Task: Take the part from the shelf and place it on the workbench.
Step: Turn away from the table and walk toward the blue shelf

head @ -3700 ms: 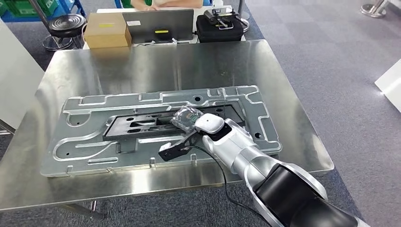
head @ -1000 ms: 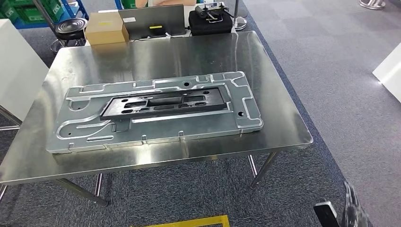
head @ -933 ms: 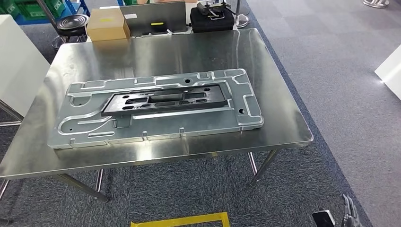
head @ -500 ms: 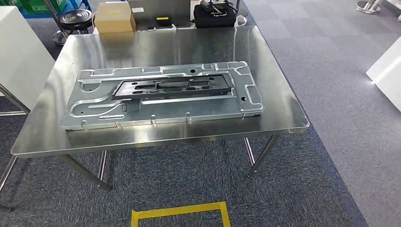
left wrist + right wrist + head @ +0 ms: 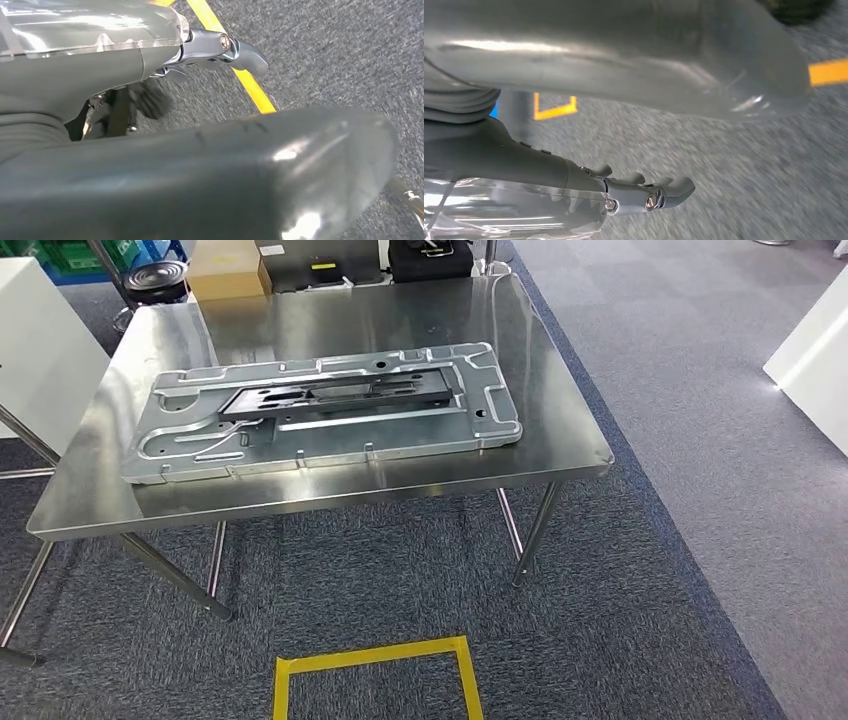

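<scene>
A long black part (image 5: 345, 395) lies flat in the recess of a grey stamped metal plate (image 5: 480, 425) on the steel workbench (image 5: 560, 455), a step ahead of me. My left hand (image 5: 125, 75) hangs over grey carpet. Its thumb (image 5: 225, 170) is apart from the fingers (image 5: 240, 50) and nothing is between them. My right hand (image 5: 524, 165) also hangs above the carpet. Its fingers (image 5: 664, 192) are slightly curled, clear of the thumb (image 5: 624, 60), and it holds nothing. A clear plastic cover wraps the back of each hand.
A yellow tape square (image 5: 375, 680) marks the carpet in front of the bench. Behind the bench are a cardboard box (image 5: 228, 265), a black stool (image 5: 155, 285) and a black case (image 5: 435, 260). White units stand at the left (image 5: 40, 330) and right (image 5: 815, 350).
My right hand, over the plate 3.7 s ago, has come off it and dropped out of the head view. The camera has backed away, so the bench sits farther off and the yellow square has appeared.
</scene>
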